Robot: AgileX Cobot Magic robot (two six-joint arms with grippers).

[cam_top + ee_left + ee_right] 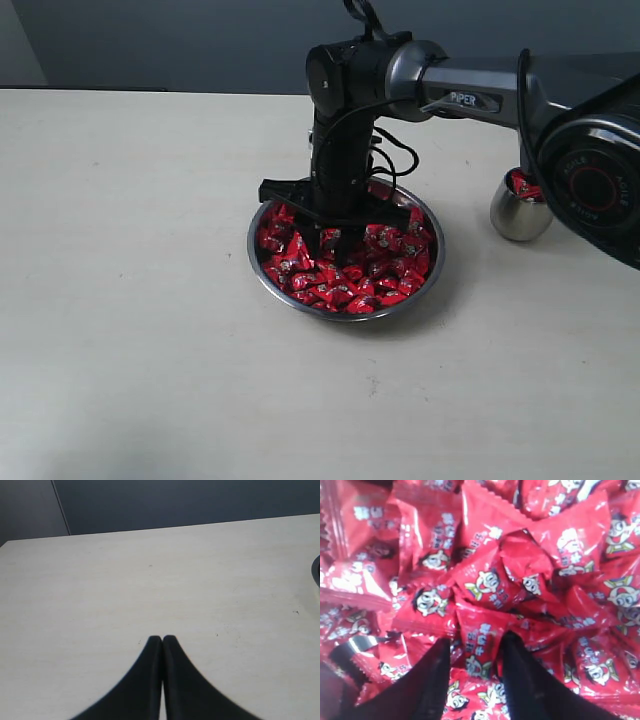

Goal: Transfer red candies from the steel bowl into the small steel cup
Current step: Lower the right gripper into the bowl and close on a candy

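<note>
The steel bowl (262,268) sits mid-table, heaped with red candies (385,272). My right gripper (336,246) points straight down into the heap. In the right wrist view the right gripper (477,642) has its two black fingers still apart and closing, on either side of one red candy (481,630), with more candies all around. The small steel cup (520,218) stands to the right of the bowl with a few red candies (523,185) in its mouth. My left gripper (162,638) is shut and empty over bare table; it does not show in the exterior view.
The pale table (130,250) stretches out left of and in front of the bowl. The right arm's bulky base joint (595,180) partly covers the cup. A dark curved edge (316,572) shows at the side of the left wrist view.
</note>
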